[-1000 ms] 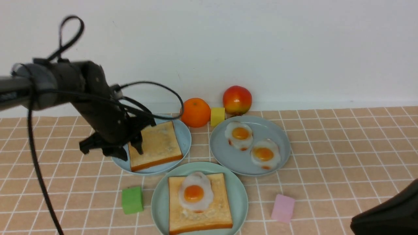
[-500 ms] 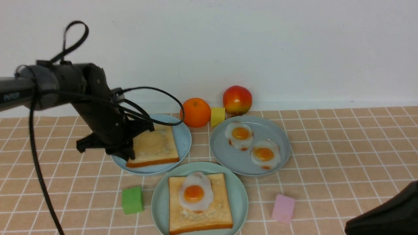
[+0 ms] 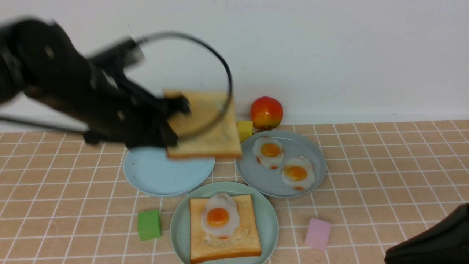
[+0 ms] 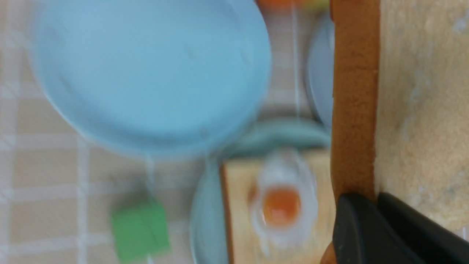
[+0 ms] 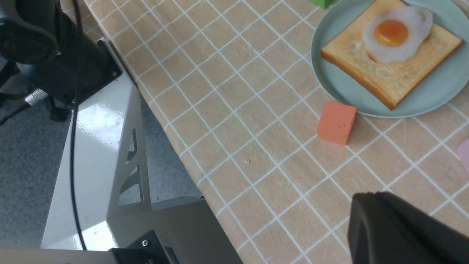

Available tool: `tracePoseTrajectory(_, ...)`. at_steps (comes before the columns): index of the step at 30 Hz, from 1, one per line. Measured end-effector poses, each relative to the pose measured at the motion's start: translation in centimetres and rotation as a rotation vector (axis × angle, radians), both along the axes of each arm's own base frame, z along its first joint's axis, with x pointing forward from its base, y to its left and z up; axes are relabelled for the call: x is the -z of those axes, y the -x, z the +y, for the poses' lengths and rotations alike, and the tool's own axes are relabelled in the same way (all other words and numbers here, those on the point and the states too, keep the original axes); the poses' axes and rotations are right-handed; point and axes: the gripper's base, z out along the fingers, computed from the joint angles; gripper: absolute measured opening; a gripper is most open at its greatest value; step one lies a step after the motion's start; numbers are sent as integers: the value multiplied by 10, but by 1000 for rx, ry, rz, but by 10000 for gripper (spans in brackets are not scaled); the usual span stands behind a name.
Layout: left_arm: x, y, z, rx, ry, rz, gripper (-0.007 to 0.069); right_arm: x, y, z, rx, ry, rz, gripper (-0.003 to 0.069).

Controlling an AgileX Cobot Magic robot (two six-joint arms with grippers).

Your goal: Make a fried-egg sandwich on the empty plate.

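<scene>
Toast slice (image 3: pixel 216 139) pinched by left end effector (image 3: pixel 176 123), held aloft, behind mint plate (image 3: pixel 271 220) with egg (image 3: pixel 218 216)

The toast slice (image 4: pixel 421 91) has porous, matt crumb (crust smoother); mint-green plate (image 3: pixel 269 220) smooth plastic, faintly sheened; grey stand (image 5: pixel 102 121) glossy painted metal.

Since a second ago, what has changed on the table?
The left gripper closed on the toast slice and lifted it off the sky-blue plate, up and toward the robot's right. That plate is now bare. Unchanged: the mint-green plate with its egg-topped toast, the grey-blue plate, the green block and the pink block.
</scene>
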Motion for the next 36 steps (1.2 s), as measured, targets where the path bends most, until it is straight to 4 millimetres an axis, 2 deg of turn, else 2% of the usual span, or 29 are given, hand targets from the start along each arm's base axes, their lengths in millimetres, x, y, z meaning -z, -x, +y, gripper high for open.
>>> tracePoseTrajectory(4,53,19,-15,17,-14,100,4,0,0,0,1,-1,-2,8)
tracePoseTrajectory(7,78,21,-18,-7,-20,154,4,0,0,0,1,-1,-2,11)
tracePoseTrajectory(14,105,15,-22,-21,-42,222,27,0,0,0,1,-1,-2,18)
tracePoseTrajectory(18,105,16,-22,-19,-43,228,74,0,0,0,1,-1,-2,22)
tracePoseTrajectory(20,105,17,-22,-16,-45,237,120,0,-1,-1,3,8,-7,24)
tracePoseTrajectory(24,105,20,-21,-4,-51,266,243,1,-5,-3,45,26,-31,30)
tracePoseTrajectory(26,98,23,-21,18,-52,262,330,-1,-10,-5,114,21,-68,35)
tracePoseTrajectory(27,97,24,-20,20,-51,259,342,-1,-10,-5,116,19,-67,35)
tracePoseTrajectory(29,84,27,-19,43,-44,217,385,-3,-13,-9,176,21,-108,38)
tracePoseTrajectory(31,61,34,-16,75,-28,132,413,-3,-15,-16,280,2,-147,42)
tracePoseTrajectory(34,24,48,-9,126,-8,4,412,11,-9,-27,391,-50,-168,45)
tracePoseTrajectory(35,22,50,-9,129,-7,-6,410,15,-9,-27,399,-51,-168,46)
tracePoseTrajectory(36,6,59,-4,148,1,-57,396,23,0,-33,430,-87,-178,47)
